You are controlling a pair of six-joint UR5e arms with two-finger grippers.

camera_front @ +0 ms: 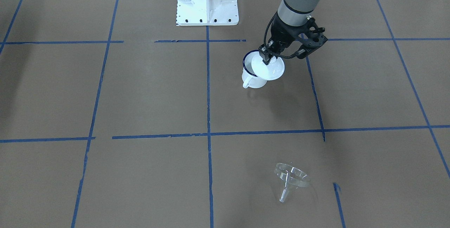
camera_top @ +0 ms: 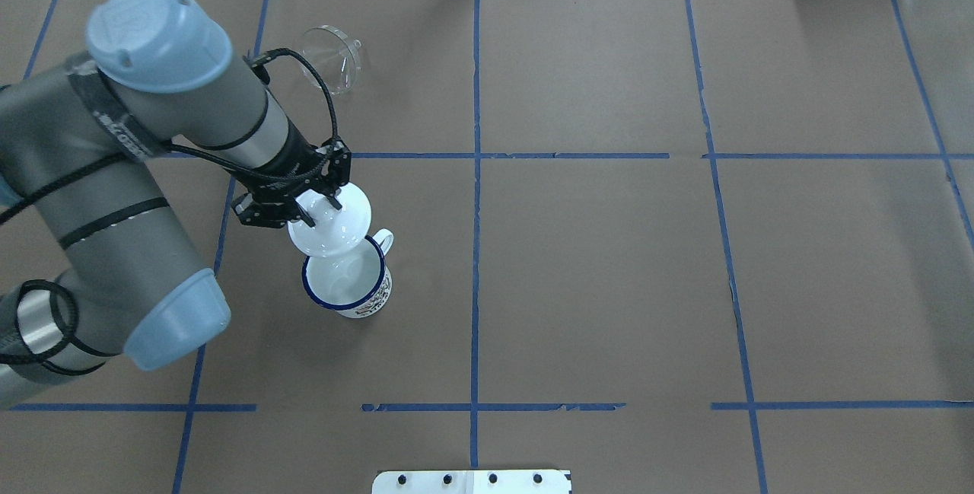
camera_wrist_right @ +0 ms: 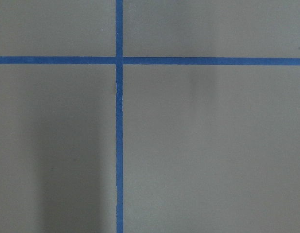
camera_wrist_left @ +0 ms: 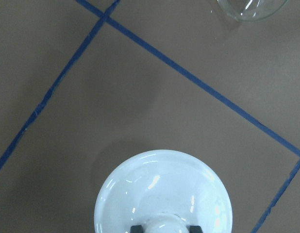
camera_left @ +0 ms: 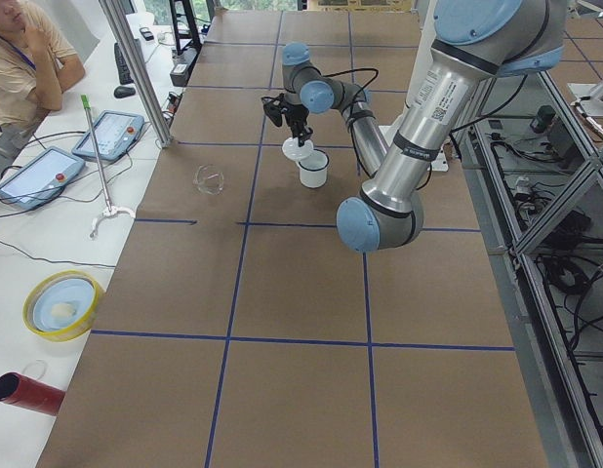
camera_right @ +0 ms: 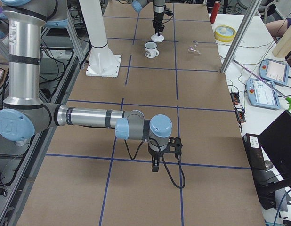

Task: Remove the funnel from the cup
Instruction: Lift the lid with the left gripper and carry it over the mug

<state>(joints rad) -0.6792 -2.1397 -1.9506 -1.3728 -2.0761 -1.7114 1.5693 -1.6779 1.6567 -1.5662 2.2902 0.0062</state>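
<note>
Funnel [camera_front: 290, 178], clear and cone-shaped, is seen lying well apart from the small blue-rimmed white enamel mug [camera_front: 254, 80], while a white domed lid [camera_front: 274, 70] is pinched by its knob in the left gripper [camera_front: 266, 56] close beside that mug's rim, which could be clipped and the mug toppled.

- Cup [camera_top: 346, 281]: white enamel, dark blue rim, small dark print on the outer wall.
- Lid [camera_top: 335, 224]: glossy white all over.
- Funnel [camera_top: 329, 58]: clear, colourless.
- Table [camera_top: 609, 281]: brown paper cover with a grid of blue tape [camera_top: 475, 288].
- Left arm [camera_top: 228, 121]: grey with pale blue caps.
- Left gripper [camera_top: 323, 208]: black.
</note>
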